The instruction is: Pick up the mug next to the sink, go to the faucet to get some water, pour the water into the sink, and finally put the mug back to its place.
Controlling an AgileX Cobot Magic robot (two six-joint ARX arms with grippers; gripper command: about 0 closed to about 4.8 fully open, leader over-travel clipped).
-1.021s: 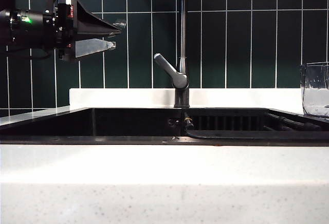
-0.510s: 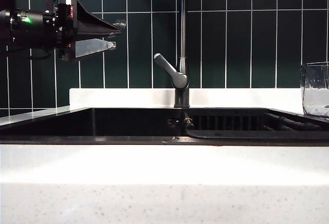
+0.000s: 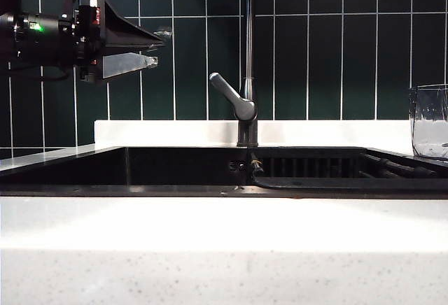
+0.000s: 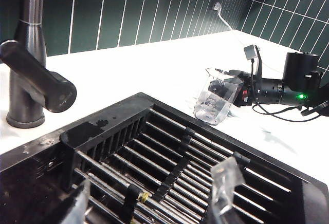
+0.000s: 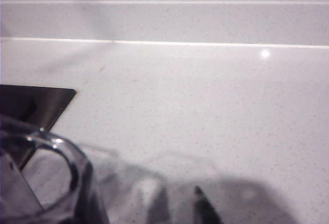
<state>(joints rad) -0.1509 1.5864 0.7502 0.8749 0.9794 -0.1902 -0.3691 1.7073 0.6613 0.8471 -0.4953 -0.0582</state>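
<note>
My right claw (image 4: 231, 88) is hanging released beside the mug (image 3: 429, 122), which is sitting unmoved on the table (image 3: 210, 228) at the faucet's (image 3: 245, 105) 3 o'clock, so pickup is pending, while my left claw (image 3: 157, 47) is waiting open at 10 o'clock.

The bench (image 3: 224, 249) is white speckled stone with a low white upstand along its back edge. The black sink (image 3: 175, 172) is set into it, a slatted section on its right side. The faucet (image 3: 246, 109) rises from the back edge behind the sink. The clear mug (image 3: 430, 122) stands upright on the bench just beside the sink's right end.
</note>
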